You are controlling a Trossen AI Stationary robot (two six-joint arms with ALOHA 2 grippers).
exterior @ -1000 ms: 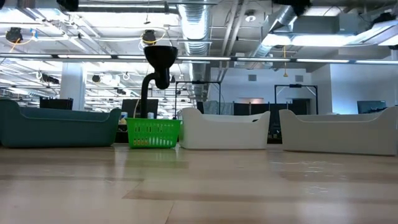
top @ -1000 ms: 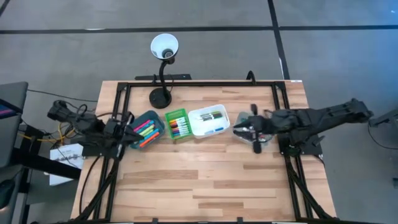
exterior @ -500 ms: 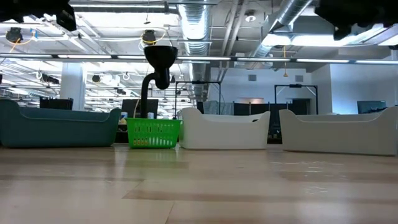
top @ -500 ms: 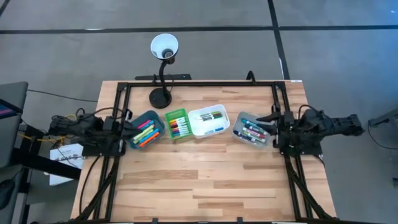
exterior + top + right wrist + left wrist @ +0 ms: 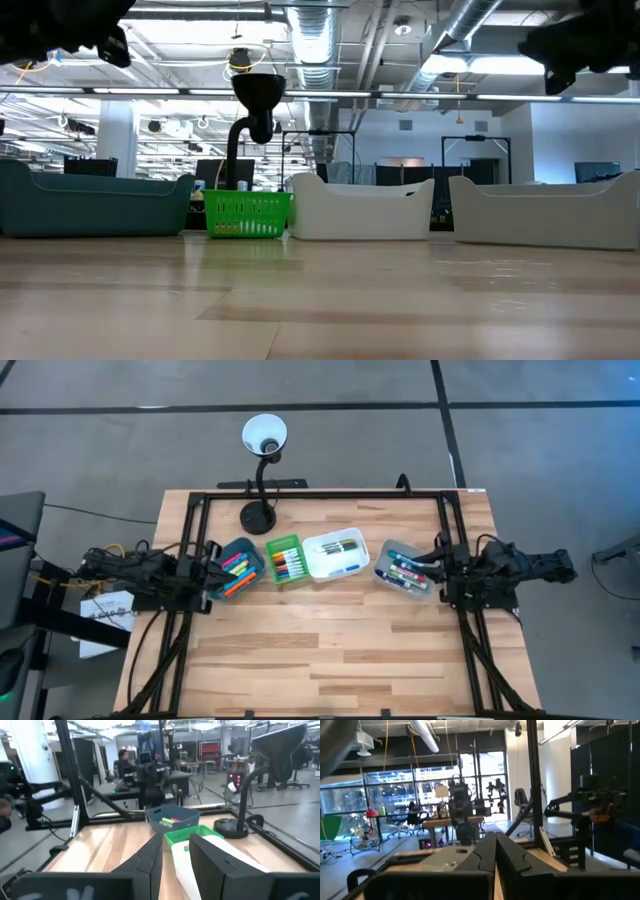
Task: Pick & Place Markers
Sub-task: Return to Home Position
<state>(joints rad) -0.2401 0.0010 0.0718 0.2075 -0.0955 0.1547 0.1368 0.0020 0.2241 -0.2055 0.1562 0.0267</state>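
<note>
On the wooden table (image 5: 330, 650) four bins stand in one row at the far-middle part: from left to right a teal bin (image 5: 240, 545), a green bin (image 5: 283, 541), a white bin (image 5: 312, 565) and a clear grey bin (image 5: 399, 546). All the markers (image 5: 232, 572) lie inside these bins, several in each one. The high view shows pink, orange and green ones in the teal bin, but they are too small for an exact count. One black desk lamp (image 5: 258, 515) stands behind the teal and green bins, at the far edge. The low view shows only the outer walls of the four bins and the lamp behind them, so the markers are hidden there, and the green bin shows a slotted wall like a basket. The two arms are folded at the table sides, one at the left edge just beside the teal bin and one at the right edge beside the grey bin. The wrist views tell about the fingers. The left gripper (image 5: 495, 840) has its two fingers pressed together with nothing between them. The right gripper (image 5: 176, 842) has a clear gap between its fingers and holds nothing. It looks along the row, with the white bin nearest, then the green and the teal one.
</note>
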